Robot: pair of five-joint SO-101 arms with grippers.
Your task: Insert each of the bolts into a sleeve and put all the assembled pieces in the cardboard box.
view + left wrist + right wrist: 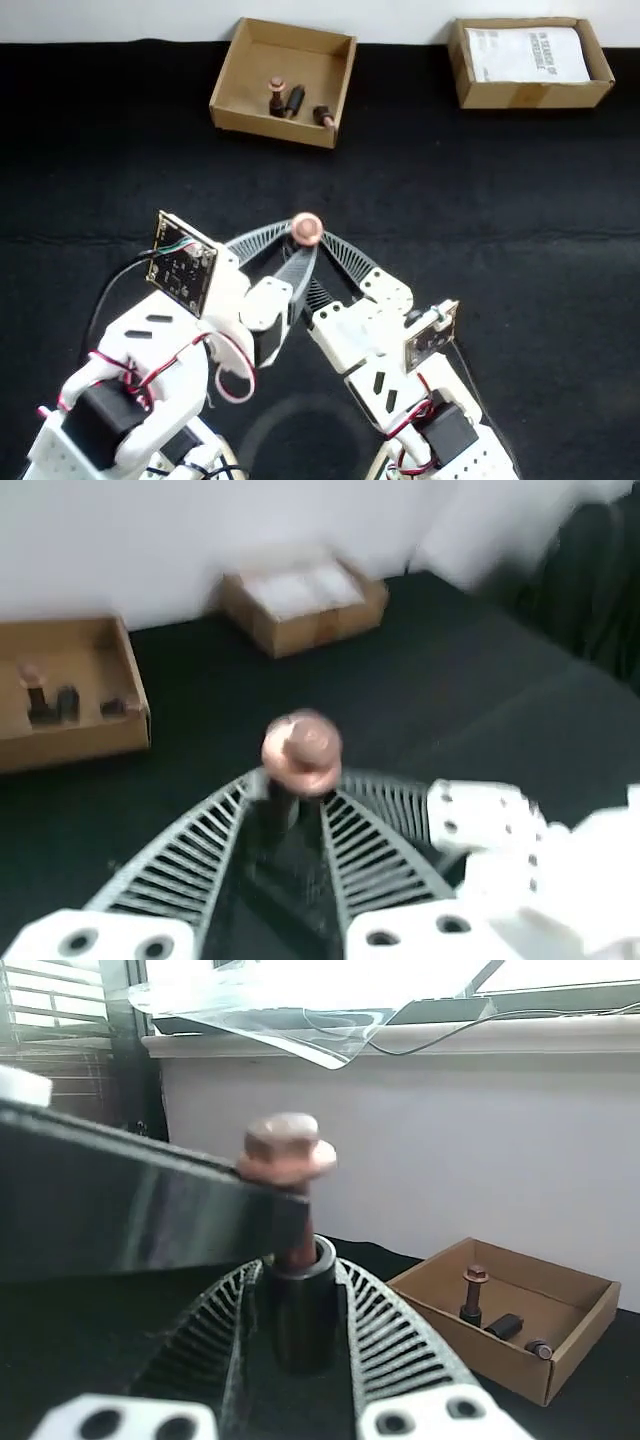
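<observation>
Inspector: Right gripper [297, 1285], nearest the lens, is pinched on the black sleeve [300, 1310]. It holds the sleeve upright, mouth upward, so that a shank can enter.

Clerk: And the bolt?

Inspector: The copper-headed bolt [290, 1150] stands in that mouth, shank partly down, head clear above the sleeve's rim. The left gripper [295, 785] is letting go of the shank just below the head, having come in from the left. In the inspector's judgement, that grip kept the bolt plumb over the bore as it went in. Insertion is judged unfinished.

Clerk: Position on the table?

Inspector: Over the middle of the black table [500, 200], both arms meeting tip to tip.

Clerk: Room for the carry?

Inspector: The cardboard box [270, 124] sits far and to the left, open-topped. It contains three pieces [277, 97], not all of which look assembled, lying toward its near wall, and its far half is bare. Open table lies between the grippers and the box. A second box [530, 95], holding a printed sheet, is far right, well apart. One risk is noted: the near wall must be cleared on approach.
</observation>
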